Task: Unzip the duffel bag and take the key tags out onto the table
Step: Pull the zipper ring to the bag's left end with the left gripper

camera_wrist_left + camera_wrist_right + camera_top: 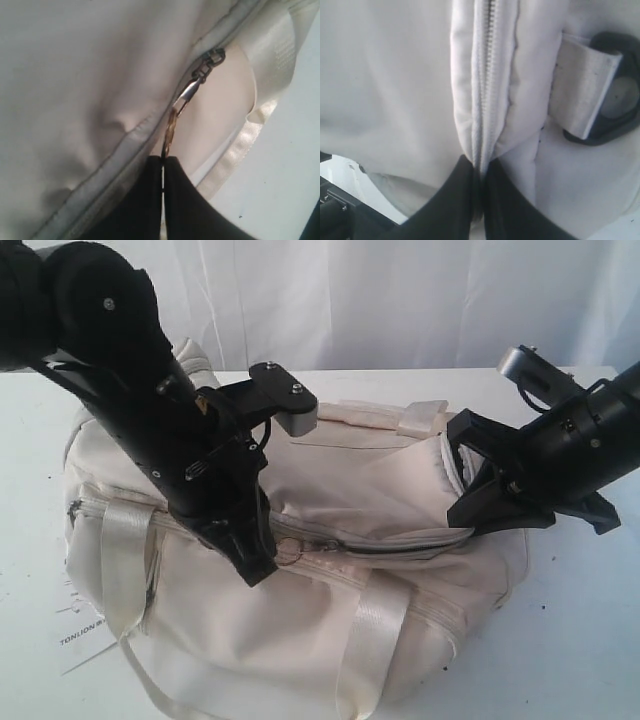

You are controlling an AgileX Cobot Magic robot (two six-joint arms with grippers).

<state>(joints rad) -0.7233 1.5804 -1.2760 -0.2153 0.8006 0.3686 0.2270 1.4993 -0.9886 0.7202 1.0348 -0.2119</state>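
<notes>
White table is carrying the duffel bag; your left gripper is pinching its zipper ring, your right gripper is clamping the zipper seam.

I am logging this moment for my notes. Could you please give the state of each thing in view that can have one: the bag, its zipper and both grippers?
duffel bag: lies on the table.
zipper: seems partly open; a dark slit shows beside the slider.
left gripper: shut on the pull ring.
right gripper: shut on the duffel bag at its end, on the zipper seam.
</notes>
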